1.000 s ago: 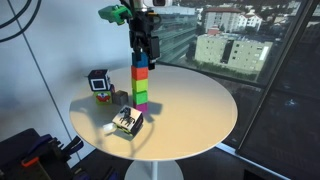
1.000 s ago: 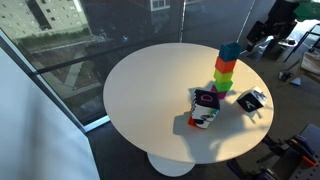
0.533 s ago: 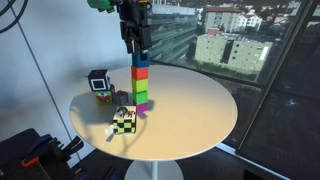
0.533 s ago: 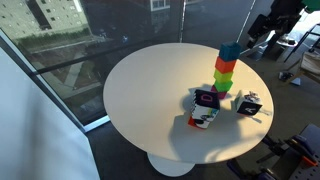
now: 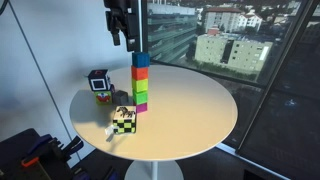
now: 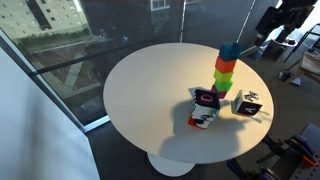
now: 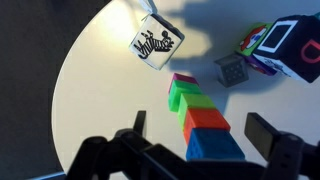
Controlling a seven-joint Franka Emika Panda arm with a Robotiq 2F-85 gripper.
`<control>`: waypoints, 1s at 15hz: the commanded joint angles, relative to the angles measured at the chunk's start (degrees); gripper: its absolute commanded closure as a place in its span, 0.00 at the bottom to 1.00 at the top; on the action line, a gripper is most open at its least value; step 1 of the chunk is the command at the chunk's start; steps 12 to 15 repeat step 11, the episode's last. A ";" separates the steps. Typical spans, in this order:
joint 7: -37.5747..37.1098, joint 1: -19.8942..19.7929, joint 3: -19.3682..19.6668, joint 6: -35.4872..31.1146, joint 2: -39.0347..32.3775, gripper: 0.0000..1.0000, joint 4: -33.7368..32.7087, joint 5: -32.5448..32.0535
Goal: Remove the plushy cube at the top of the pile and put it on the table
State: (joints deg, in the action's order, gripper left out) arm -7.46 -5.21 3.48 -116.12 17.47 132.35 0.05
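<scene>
The plushy cube (image 5: 124,121), black and pale chequered, lies on the table (image 5: 200,110) in front of a tall tower of coloured blocks (image 5: 141,85). It also shows in the other exterior view (image 6: 250,104) and in the wrist view (image 7: 155,45). The pile (image 5: 99,85) stands to the side, a dark cube on a multicoloured one, seen also in an exterior view (image 6: 204,108) and at the wrist view's right edge (image 7: 285,45). My gripper (image 5: 120,22) hangs open and empty a little above the tower's top and off to its side; its fingers (image 7: 205,135) frame the blue top block in the wrist view.
A small plain grey cube (image 7: 232,70) sits between the tower and the pile. The round table's edge is close in front of the chequered cube. Glass walls surround the table; dark equipment (image 5: 35,155) stands on the floor beside it.
My gripper has risen a little, still off to the side of the tower. The chequered cube has settled flat on the table from a tilted pose.
</scene>
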 commanded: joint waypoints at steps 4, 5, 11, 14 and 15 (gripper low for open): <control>-0.88 0.21 -1.21 0.97 6.06 0.00 3.47 -0.12; -1.01 0.23 -1.41 0.97 6.53 0.00 3.87 -0.15; -0.09 0.10 -1.01 0.97 4.16 0.00 2.53 -0.02; -0.09 0.10 -1.01 0.97 4.16 0.00 2.53 -0.02; -0.09 0.10 -1.01 0.97 4.16 0.00 2.53 -0.02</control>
